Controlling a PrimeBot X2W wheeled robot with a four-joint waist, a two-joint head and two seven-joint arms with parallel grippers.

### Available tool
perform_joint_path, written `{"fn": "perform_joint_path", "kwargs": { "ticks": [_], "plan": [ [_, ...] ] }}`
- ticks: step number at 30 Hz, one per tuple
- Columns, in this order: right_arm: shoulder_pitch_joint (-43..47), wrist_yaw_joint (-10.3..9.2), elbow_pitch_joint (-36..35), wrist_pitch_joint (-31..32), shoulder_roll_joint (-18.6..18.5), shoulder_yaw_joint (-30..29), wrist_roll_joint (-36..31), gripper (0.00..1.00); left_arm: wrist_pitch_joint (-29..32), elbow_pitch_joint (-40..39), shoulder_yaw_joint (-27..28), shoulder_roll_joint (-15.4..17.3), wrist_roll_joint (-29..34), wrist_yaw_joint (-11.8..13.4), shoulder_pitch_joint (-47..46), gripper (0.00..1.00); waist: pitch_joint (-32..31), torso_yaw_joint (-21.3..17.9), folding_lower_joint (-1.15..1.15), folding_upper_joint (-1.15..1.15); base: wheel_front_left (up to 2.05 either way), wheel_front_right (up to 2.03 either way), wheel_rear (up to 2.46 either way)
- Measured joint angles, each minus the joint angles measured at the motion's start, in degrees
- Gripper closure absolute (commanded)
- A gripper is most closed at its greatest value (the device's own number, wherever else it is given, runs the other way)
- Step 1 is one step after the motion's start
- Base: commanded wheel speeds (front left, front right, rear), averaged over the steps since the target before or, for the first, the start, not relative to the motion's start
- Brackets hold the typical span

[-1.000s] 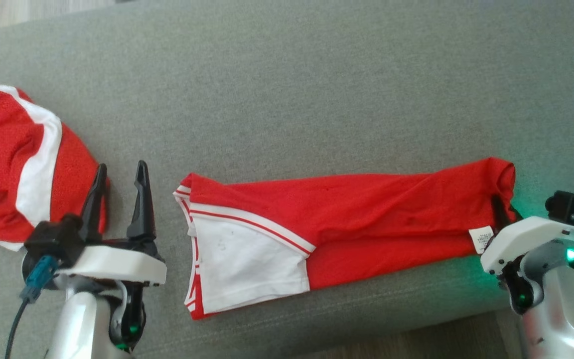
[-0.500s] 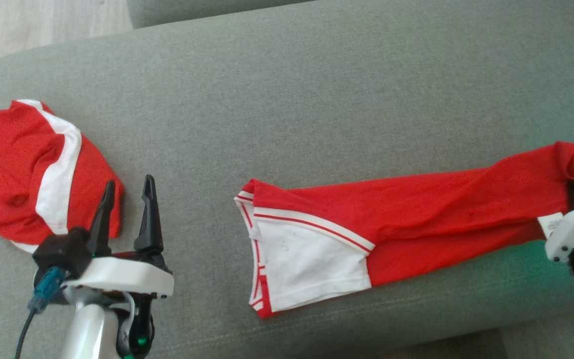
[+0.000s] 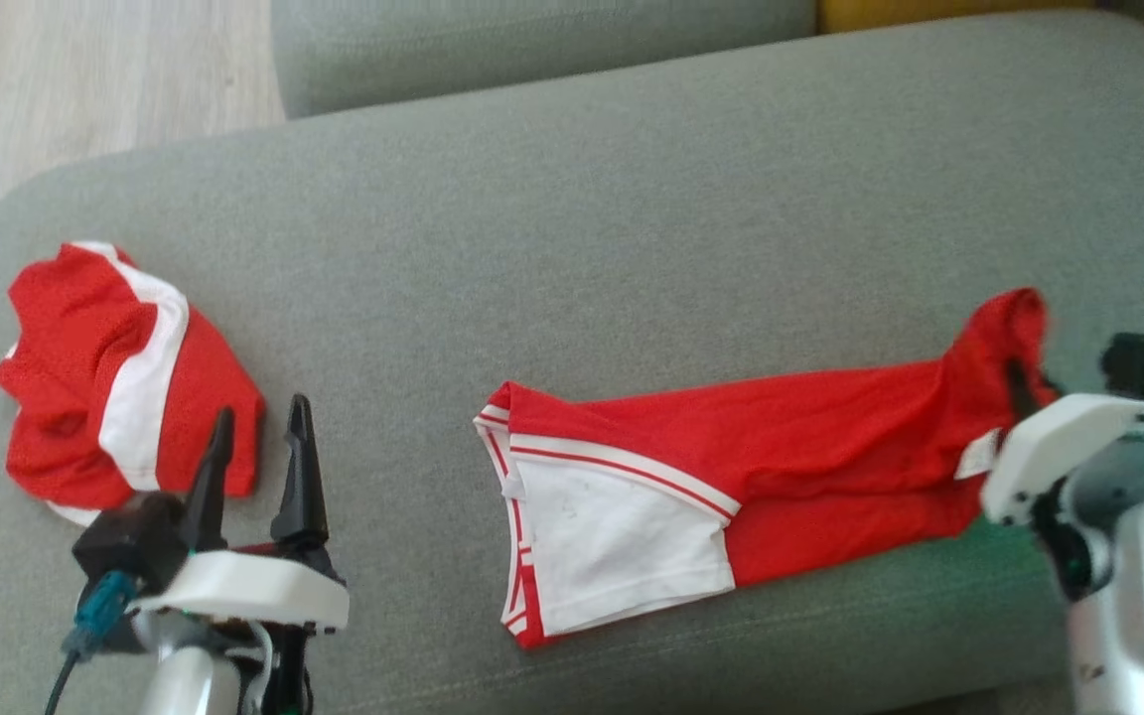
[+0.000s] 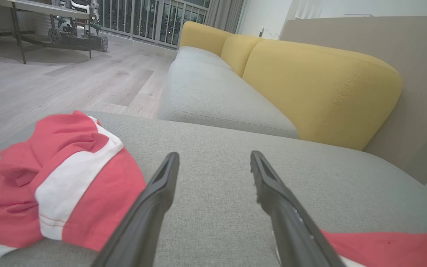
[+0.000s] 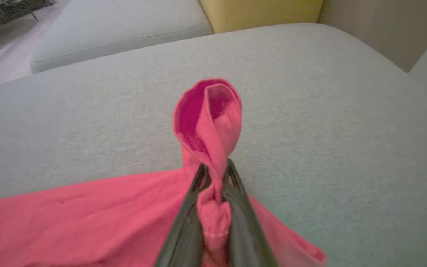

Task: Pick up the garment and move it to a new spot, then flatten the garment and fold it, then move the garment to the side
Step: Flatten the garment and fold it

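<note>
With only a bunched end of the garment, stretched across the lower middle of the sofa seat, pinched by the right hand and the left hand spread and empty, dragging could slip the cloth free or undo its fold.

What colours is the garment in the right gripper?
The garment is red with a white panel at one end; best in head view.

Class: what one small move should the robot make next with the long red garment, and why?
Probably carry the right gripper leftward over the garment, folding it in half. The jaws are shut on one lifted end, the rest lies flat on the cushion, and the open left gripper holds nothing.
</note>
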Motion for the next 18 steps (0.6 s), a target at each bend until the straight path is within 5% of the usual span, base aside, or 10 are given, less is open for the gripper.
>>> {"fn": "perform_joint_path", "kwargs": {
  "ticks": [7, 11, 18],
  "plan": [
    [3.4, 0.00, -6.9, 6.6, 1.2, 7.2, 11.8, 1.00, 0.0, -0.4, -0.7, 0.0, -0.7, 0.5, 0.6, 0.00, -1.4, -0.3, 0.00, 0.00, 0.00, 0.00, 0.00],
    [5.9, 0.00, -9.3, 8.6, 1.3, 14.8, 28.4, 1.00, 0.0, -0.4, -1.0, 0.0, -0.8, 0.5, 0.7, 0.00, -2.1, 0.2, 0.00, 0.00, 0.00, 0.00, 0.00],
    [8.3, -0.01, -7.4, 7.0, 1.3, 25.3, 44.7, 1.00, 0.0, -0.4, -1.2, 0.0, -1.4, 0.5, 1.9, 0.00, -3.0, 1.5, 0.00, 0.00, 0.00, 0.00, 0.00]
  ]
}}
